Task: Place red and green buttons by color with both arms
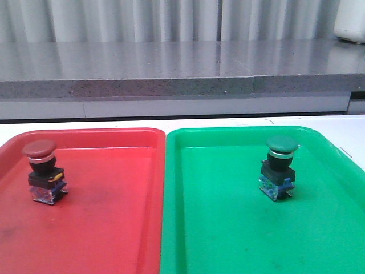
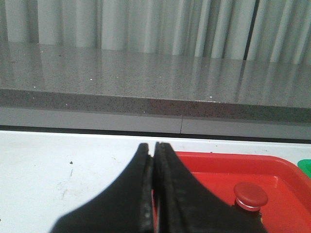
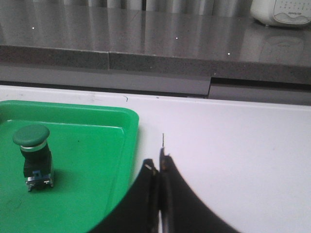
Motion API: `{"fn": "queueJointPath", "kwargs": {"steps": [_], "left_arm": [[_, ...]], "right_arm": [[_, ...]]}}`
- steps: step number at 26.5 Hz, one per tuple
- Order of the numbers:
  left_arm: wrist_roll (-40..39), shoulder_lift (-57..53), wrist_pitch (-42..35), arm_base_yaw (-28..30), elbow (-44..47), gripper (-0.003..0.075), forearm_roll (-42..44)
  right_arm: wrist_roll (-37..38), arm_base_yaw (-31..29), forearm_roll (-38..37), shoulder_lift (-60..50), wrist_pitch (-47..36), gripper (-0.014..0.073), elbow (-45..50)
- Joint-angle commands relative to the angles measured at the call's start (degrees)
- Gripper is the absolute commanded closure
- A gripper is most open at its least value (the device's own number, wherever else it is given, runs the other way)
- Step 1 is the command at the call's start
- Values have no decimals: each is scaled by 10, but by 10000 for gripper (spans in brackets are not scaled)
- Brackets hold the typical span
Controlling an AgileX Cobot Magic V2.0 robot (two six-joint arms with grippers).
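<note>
White table (image 1: pixel 228 121) below a grey speckled ledge (image 1: pixel 171 68) and pale curtains, red button (image 1: pixel 43 171) upright in red tray (image 1: pixel 102 217), green button (image 1: pixel 279 167) upright in green tray (image 1: pixel 228 228), wrist views alone show left gripper (image 2: pixel 153 150) and right gripper (image 3: pixel 158 167) pressed closed, empty, over bare table beside the trays.

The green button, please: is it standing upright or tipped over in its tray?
Upright: the green button stands on its base in the green tray, cap on top.

The front view shows the red button's (image 2: pixel 250 195) base; both trays' near edges are cut off.
</note>
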Motion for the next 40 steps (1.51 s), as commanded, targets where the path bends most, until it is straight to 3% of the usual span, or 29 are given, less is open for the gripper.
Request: {"fn": "queueJointPath", "kwargs": {"steps": [1,10,14,23,40], "left_arm": [[-4,-9,-48,-4,14,740,0],[-4,-9,-48,-4,14,740,0],[-4,-9,-48,-4,14,740,0],[-4,-9,-48,-4,14,740,0],[-4,-9,-48,-4,14,740,0]], "right_arm": [[-4,-4,-5,-9,-56,701,-3],[9,-2,-11,-10,-59,701,-3],[58,-2,-38,-10,-63,701,-3],[59,-2,-52,-10,-102,701,-3],[92,-2,-53,-10,-102,701,-3]]}}
